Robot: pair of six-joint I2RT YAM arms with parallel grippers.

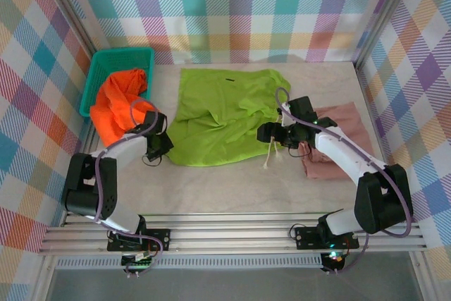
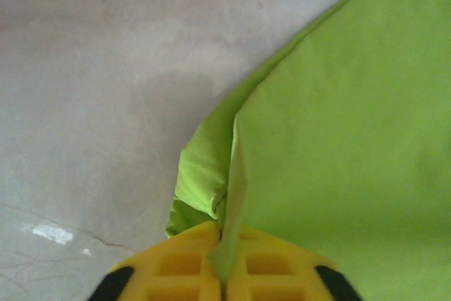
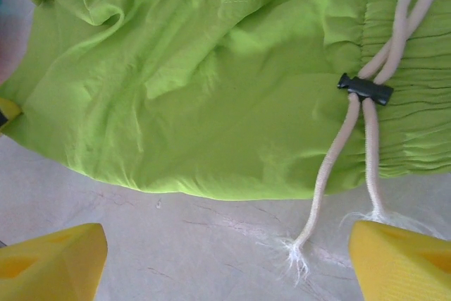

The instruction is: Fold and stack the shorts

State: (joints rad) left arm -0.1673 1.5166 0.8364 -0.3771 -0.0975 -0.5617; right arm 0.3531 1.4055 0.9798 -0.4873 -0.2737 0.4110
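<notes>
Lime green shorts spread at table centre, long axis roughly 9-to-3 o'clock, waistband and drawstring toward 3 o'clock, left gripper clenched on their 8 o'clock corner, right gripper released over drawstring, pink shorts at 3 o'clock, orange shorts at 10 o'clock.

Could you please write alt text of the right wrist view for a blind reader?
Rumpled lime green shorts lie on a pale table, a cream drawstring running from the elastic waist through a black toggle to frayed ends. The right gripper is open, its yellow fingers in the bottom corners.
</notes>
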